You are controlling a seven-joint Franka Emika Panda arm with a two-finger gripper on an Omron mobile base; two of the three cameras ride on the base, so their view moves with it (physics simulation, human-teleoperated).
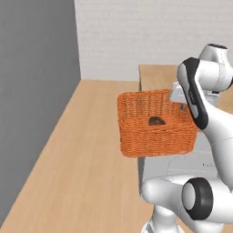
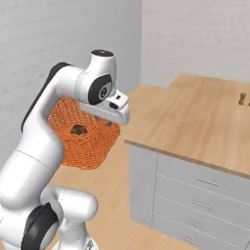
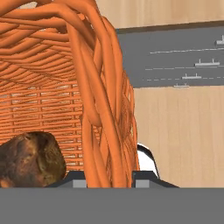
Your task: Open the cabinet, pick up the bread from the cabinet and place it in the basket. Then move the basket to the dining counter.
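Observation:
The orange wicker basket (image 1: 154, 136) hangs in the air just left of the dining counter (image 1: 154, 73), above the wooden floor. My gripper (image 3: 109, 180) is shut on the basket's right-hand wall (image 3: 100, 87), one finger inside and one outside. The dark brown bread (image 3: 30, 159) lies on the basket's bottom, also seen as bread (image 1: 156, 121) from above. In the right base view the basket (image 2: 85, 141) sits behind my arm, short of the dining counter (image 2: 205, 122) edge. The cabinet is out of view.
Grey drawer fronts (image 2: 195, 195) run under the light-wood counter. A small brown object (image 2: 241, 99) stands far back on it. A grey wall (image 1: 32, 91) bounds the floor on the left, and a white brick wall (image 1: 136, 36) closes the far end.

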